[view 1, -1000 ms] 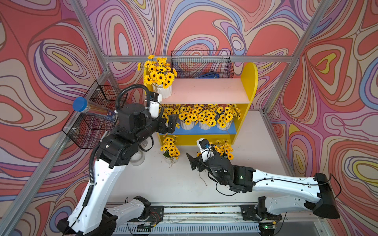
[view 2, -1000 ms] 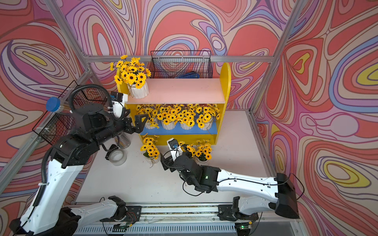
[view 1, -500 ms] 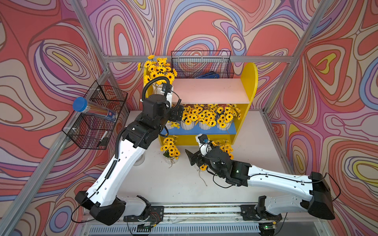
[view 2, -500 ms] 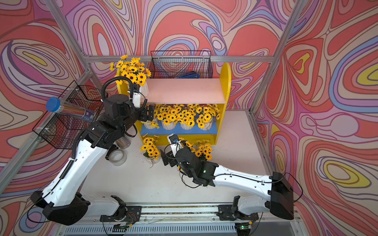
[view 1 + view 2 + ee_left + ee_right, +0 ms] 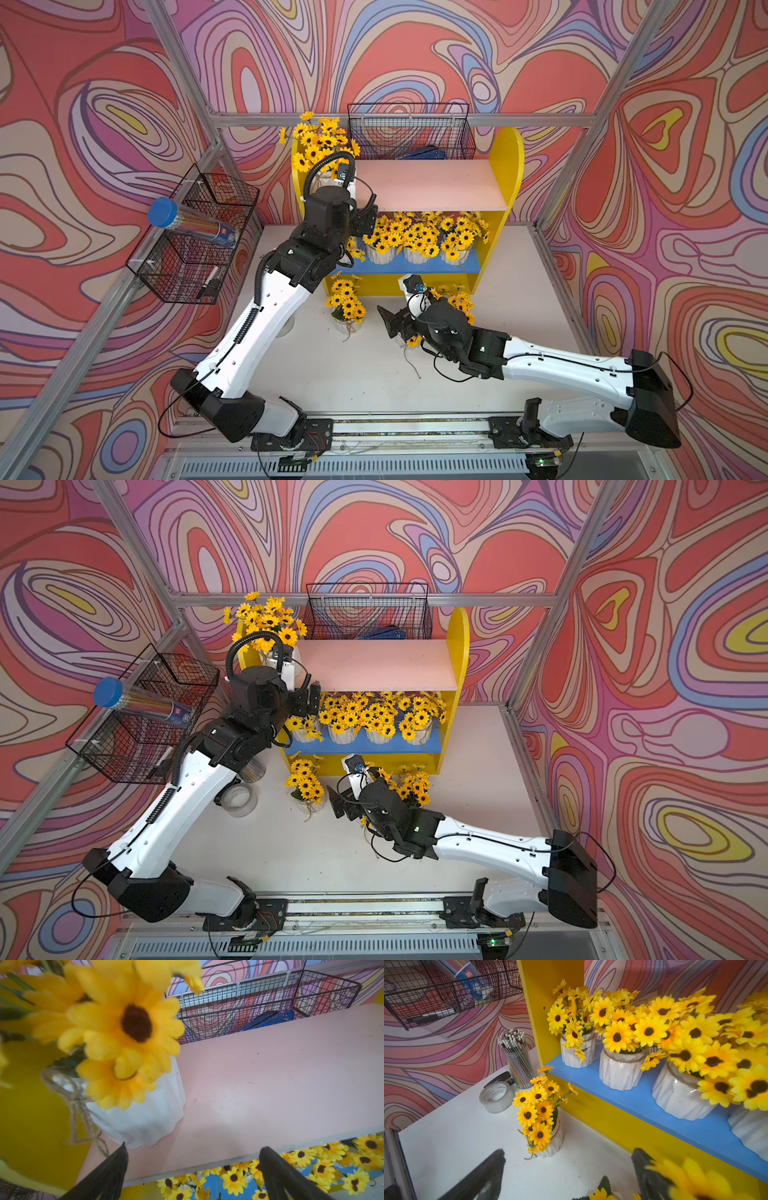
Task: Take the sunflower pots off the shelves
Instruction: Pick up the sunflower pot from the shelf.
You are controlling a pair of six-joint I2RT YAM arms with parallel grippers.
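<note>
**A:** What has been changed in the last second?

**B:** The left arm has been swung away from the side basket point(image 5: 191, 241) and stretched up to the pink board point(image 5: 270, 1084). The left gripper point(image 5: 194, 1146) is now held at that board's front edge, spread wide with nothing in it. The right gripper point(image 5: 568, 1151) has barely been moved. It is kept well above the table point(image 5: 353, 374), also spread wide and empty.

**A:** What is meant by that for the task?

**B:** The top pot point(image 5: 143, 1120) is judged to be the next one taken. No other pot is seen on the pink board. Four pots point(image 5: 620, 1072) are seen on the blue board point(image 5: 654, 1109), so the shelves point(image 5: 505, 166) are far from cleared.

**A:** Where is the top pot placed relative to the left gripper?

**B:** It is stood upright at the board's end, just beside the yellow panel point(image 5: 31, 1115). It is not yet bracketed. One finger point(image 5: 122, 1147) is seen with its tip at the pot's base, and contact cannot be told. A sideways shift toward the panel is judged to be needed before closing.

**A:** And the right gripper?

**B:** One table pot point(image 5: 552, 1142) is stood ahead of it, apart. A second table pot point(image 5: 695, 1178) is seen just beside one finger, ungripped.
</note>
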